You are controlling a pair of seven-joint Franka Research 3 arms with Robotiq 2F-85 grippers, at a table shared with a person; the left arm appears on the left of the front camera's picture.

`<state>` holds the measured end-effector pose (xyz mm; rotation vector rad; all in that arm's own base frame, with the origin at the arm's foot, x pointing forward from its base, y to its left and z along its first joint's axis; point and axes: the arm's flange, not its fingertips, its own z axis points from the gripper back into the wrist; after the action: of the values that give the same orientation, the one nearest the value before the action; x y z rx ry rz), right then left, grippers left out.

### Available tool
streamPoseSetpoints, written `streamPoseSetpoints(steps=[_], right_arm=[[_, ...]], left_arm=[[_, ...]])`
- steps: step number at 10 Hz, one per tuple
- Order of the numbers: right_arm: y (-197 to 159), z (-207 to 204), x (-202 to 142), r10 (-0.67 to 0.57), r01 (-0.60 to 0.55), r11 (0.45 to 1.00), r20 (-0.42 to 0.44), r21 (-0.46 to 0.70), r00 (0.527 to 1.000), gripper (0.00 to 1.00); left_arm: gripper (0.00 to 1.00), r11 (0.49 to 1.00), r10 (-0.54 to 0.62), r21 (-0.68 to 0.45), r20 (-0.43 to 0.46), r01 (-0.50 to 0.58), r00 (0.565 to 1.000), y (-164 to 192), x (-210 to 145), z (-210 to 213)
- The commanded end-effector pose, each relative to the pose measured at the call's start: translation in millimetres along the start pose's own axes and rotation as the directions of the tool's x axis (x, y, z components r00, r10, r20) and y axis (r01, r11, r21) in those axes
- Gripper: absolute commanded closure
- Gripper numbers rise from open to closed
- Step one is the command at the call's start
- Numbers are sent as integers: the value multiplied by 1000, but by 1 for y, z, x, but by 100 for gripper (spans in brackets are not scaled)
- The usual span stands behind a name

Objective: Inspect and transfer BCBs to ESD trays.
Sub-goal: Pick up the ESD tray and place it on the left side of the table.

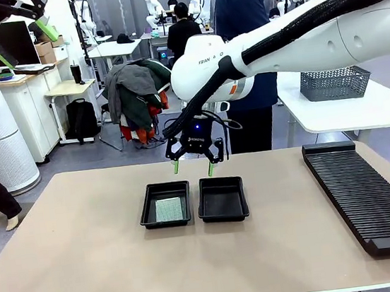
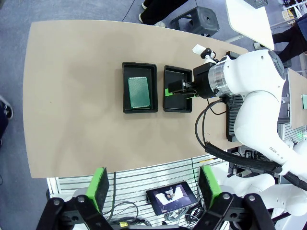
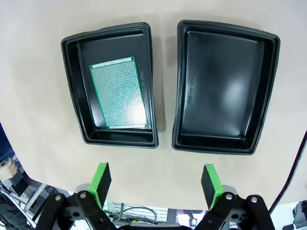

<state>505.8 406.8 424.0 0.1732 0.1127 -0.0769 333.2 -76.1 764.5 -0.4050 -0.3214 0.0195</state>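
The right gripper (image 1: 197,165) hangs released and empty. One BCB (image 3: 120,93) lies in the ESD tray (image 1: 146,207) below-left of it; the matching tray (image 1: 223,201) below-right is bare. The next move likely calls for picking up that board to inspect.

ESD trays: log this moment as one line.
left tray: one BCB; right tray: empty; right tool: open, above trays; left tool: open, high up
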Motion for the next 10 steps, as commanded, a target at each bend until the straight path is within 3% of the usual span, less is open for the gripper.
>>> streamPoseSetpoints(steps=[1,3,6,10], right_arm=[[0,-1,-1,-3,3,1000,-6,3,1000,0],[0,-1,-1,-3,3,1000,-6,3,1000,0],[-13,13,-9,9,-11,999,38,52,999,0],[-39,25,-21,28,-35,986,48,160,998,0]], left_arm=[[0,1000,-7,1,-3,7,1000,1,-1,-2],[0,1000,0,0,0,0,1000,0,0,0],[0,995,66,76,-39,-63,997,8,12,-58],[0,988,82,143,-144,-61,986,14,26,-144]])
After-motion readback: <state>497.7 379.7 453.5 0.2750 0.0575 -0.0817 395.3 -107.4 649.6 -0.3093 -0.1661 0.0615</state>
